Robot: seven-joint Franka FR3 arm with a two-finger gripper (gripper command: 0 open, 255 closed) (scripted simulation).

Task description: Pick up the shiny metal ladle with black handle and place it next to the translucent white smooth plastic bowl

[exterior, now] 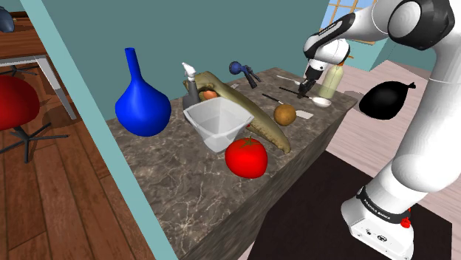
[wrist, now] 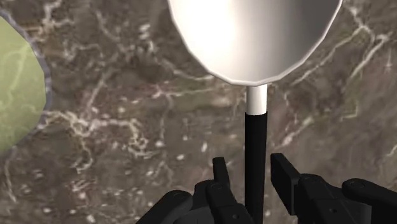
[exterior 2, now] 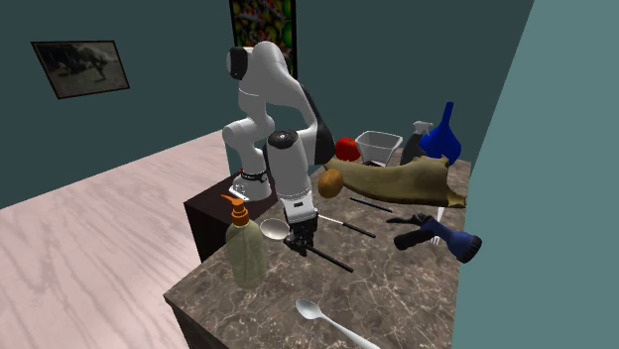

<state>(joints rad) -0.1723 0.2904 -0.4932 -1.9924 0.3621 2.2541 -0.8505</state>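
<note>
The ladle lies on the marble counter, its shiny bowl [wrist: 254, 38] just ahead of my gripper [wrist: 251, 165] and its black handle [wrist: 256, 159] running back between the two fingers. The fingers stand apart on either side of the handle, low over the counter, with a thin gap showing on one side. In the second exterior view the gripper [exterior 2: 301, 244] points straight down onto the ladle [exterior 2: 274, 230] next to a soap bottle. The translucent white bowl [exterior: 216, 122] [exterior 2: 379, 147] sits further along the counter, well away from the gripper [exterior: 304, 90].
A greenish soap bottle [exterior 2: 245, 248] [exterior: 331, 80] stands close beside the ladle's bowl. A spoon [exterior 2: 319, 313], a blue hair dryer [exterior 2: 446, 238], a brown round fruit [exterior: 285, 114], a long brown bundle [exterior: 255, 122], a red fruit [exterior: 246, 156] and a blue vase [exterior: 140, 100] share the counter [exterior: 185, 192].
</note>
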